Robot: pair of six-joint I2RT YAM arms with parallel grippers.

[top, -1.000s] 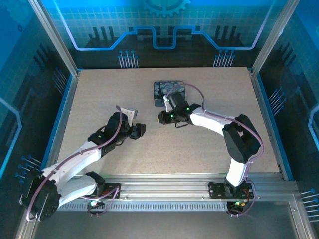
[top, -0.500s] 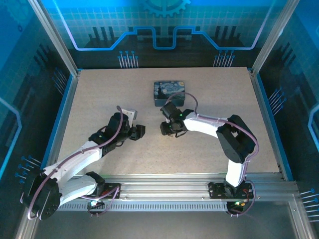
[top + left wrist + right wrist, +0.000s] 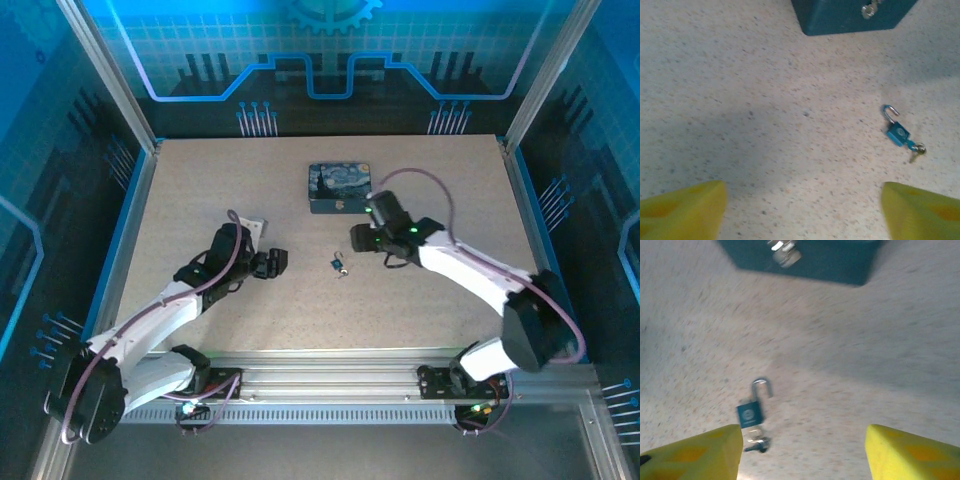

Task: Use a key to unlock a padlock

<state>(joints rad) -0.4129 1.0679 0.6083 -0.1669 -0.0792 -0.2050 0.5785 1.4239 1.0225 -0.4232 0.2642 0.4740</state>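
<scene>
The teal padlock lies on the table between my two grippers, its thin shackle swung open. In the left wrist view the padlock lies right of centre with the key at its lower end. In the right wrist view the padlock lies just beyond my left fingertip, the key stuck at its bottom. My left gripper stands open and empty, left of the lock. My right gripper is open and empty, just up and right of it.
The dark night-sky tin stands behind the padlock, its latch facing the arms; the tin sits at the top edge of both wrist views. Bare speckled table surrounds the lock. Metal frame posts line the table's sides.
My right arm has swung right and drawn back, uncovering the padlock, which now lies free on the table. The left arm has barely moved.
</scene>
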